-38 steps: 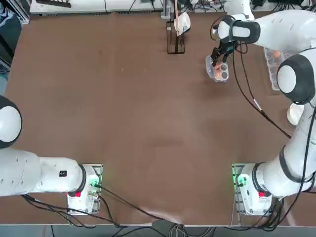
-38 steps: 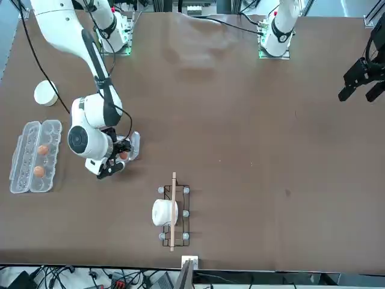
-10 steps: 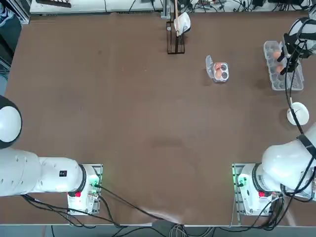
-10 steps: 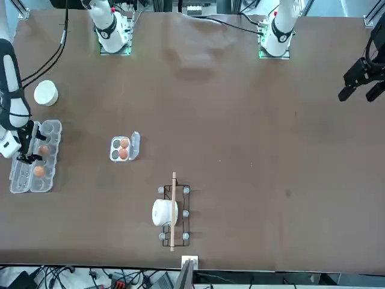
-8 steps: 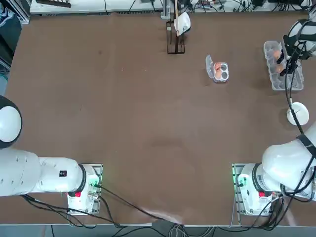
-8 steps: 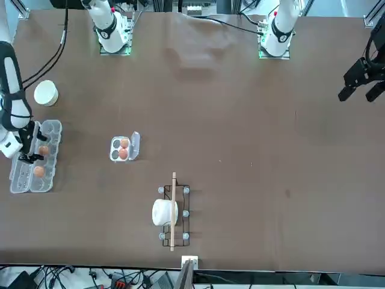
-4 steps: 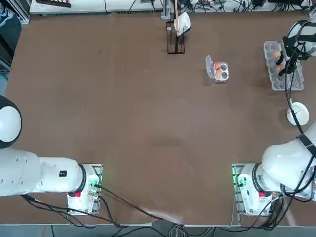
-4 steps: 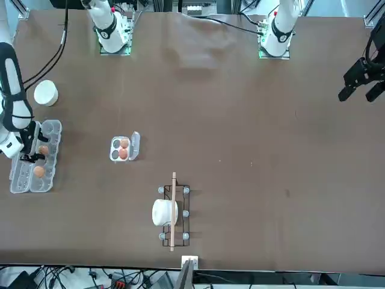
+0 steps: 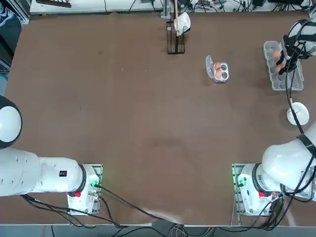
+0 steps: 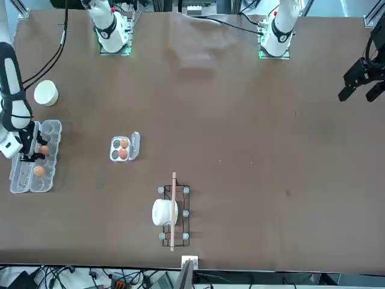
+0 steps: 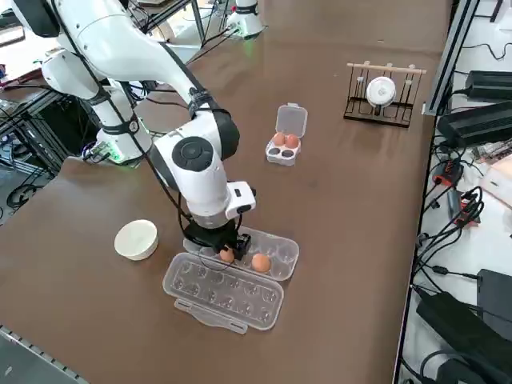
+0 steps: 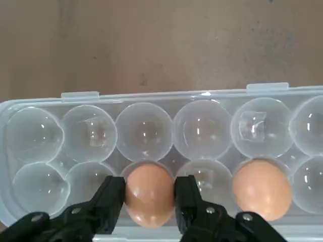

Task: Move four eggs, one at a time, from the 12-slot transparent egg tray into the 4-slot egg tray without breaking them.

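The 12-slot transparent egg tray point(image 12: 202, 131) lies open at the table's right edge, also seen in the top view point(image 9: 279, 82). It holds two orange-brown eggs. My right gripper point(image 12: 150, 191) is down in it, shut on one egg point(image 12: 150, 196), with a finger point(image 12: 113, 194) on each side. The other egg point(image 12: 262, 189) sits two cups along in the same row. In the side view the gripper point(image 11: 226, 251) is over the held egg point(image 11: 226, 256), beside the free egg point(image 11: 260, 262). The 4-slot egg tray point(image 9: 224, 75) holds two eggs point(image 9: 217, 68).
A white bowl point(image 11: 136, 239) stands on the table close to the long tray. A black wire rack with a white roll point(image 9: 176, 30) stands at the far edge. The left arm is parked at the near left.
The right gripper's fingers have closed onto the egg in the long tray. The arm has barely moved over the last second; earlier it was at the small tray.
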Robot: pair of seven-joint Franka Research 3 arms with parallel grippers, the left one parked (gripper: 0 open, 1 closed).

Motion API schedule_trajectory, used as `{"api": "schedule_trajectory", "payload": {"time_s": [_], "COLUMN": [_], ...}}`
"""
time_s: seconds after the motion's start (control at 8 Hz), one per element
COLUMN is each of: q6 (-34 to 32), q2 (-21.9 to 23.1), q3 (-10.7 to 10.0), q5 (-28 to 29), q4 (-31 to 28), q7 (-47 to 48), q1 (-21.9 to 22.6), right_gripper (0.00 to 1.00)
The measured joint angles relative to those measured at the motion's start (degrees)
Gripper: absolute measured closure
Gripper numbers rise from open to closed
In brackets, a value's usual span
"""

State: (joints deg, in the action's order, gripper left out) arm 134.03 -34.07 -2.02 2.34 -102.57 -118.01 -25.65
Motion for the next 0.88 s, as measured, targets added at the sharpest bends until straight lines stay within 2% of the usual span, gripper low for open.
{"api": "schedule_trajectory", "payload": {"time_s": [0.5, 0.88], "q6": [-2.7, -11.1], "q2": [1.1, 7.8], "q3": [0.2, 0.5], "q5": [0.1, 0.1], "q4": [0.2, 0.6], "q7": [0.5, 6.1], "q1": [-0.6, -0.1], "right_gripper": [0.42, 0.42]}}
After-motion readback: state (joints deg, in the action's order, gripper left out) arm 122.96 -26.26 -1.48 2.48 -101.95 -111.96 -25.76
